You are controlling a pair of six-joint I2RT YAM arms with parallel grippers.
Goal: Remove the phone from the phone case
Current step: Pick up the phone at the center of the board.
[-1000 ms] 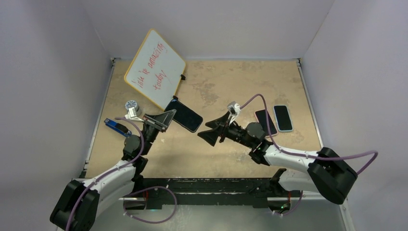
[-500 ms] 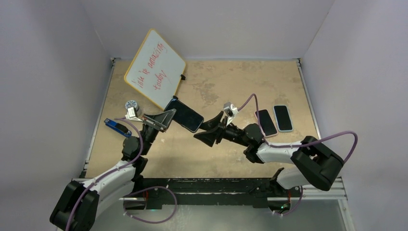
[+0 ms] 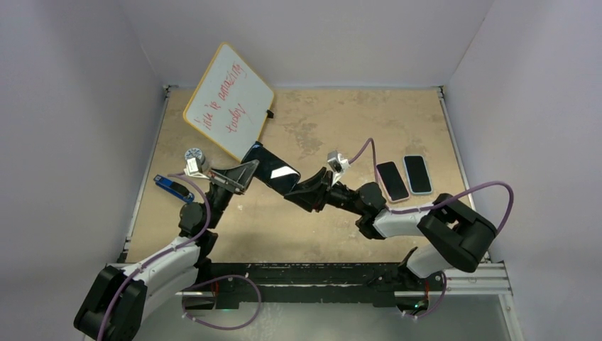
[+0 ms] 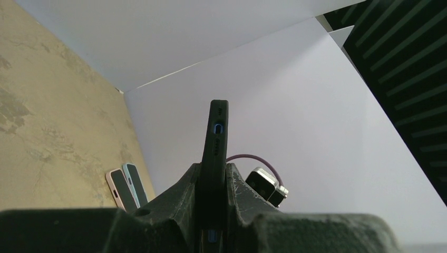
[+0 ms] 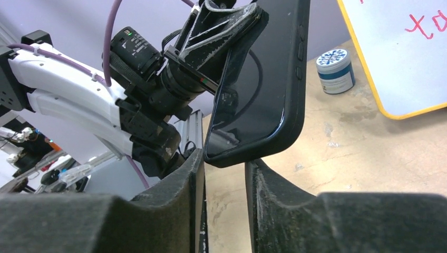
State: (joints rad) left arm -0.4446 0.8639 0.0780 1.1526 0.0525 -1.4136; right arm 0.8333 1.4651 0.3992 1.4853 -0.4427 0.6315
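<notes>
Centre-left in the top view, the left gripper [image 3: 241, 172] clamps the phone [image 3: 273, 169] aloft; at centre the right gripper [image 3: 297, 194] stands part open astride its lower corner. Likely stiff, slick glass in a flexible case [image 5: 295, 105]: peel at that corner

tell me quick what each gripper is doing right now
Left gripper: shut on the cased phone, clamping its edge.
Right gripper: jaws either side of the cased phone's free end; cannot tell if they grip it.
</notes>
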